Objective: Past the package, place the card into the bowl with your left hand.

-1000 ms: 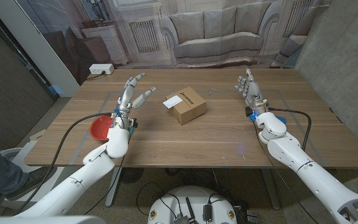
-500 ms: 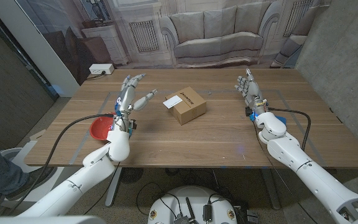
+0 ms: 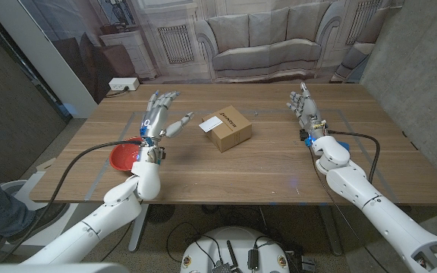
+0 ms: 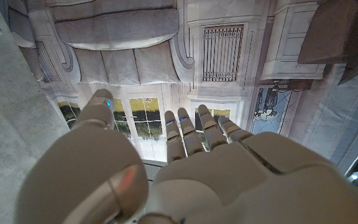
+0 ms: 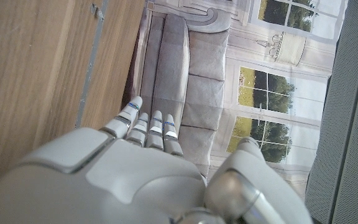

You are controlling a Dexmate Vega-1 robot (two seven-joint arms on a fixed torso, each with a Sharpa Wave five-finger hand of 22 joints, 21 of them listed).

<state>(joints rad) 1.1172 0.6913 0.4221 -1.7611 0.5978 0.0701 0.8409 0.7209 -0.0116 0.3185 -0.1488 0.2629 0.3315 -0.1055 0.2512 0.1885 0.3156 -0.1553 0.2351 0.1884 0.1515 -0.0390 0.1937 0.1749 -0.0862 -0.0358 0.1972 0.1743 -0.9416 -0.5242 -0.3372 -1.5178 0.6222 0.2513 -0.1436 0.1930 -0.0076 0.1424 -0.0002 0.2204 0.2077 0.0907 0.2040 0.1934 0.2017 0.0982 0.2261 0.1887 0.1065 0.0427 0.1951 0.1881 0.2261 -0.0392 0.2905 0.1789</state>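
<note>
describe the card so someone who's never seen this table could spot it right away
Start at the wooden table and find the brown cardboard package near its middle. The card is the small white rectangle lying on the package's top, at the end nearer the robot's left hand. It is the one flat white thing there; the bowl is red and round.

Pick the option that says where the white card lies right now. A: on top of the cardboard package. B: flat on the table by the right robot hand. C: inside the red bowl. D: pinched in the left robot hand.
A: in the head view the white card lies on top of the cardboard package, while the left robot hand is open, holding nothing, near the red bowl.
</note>
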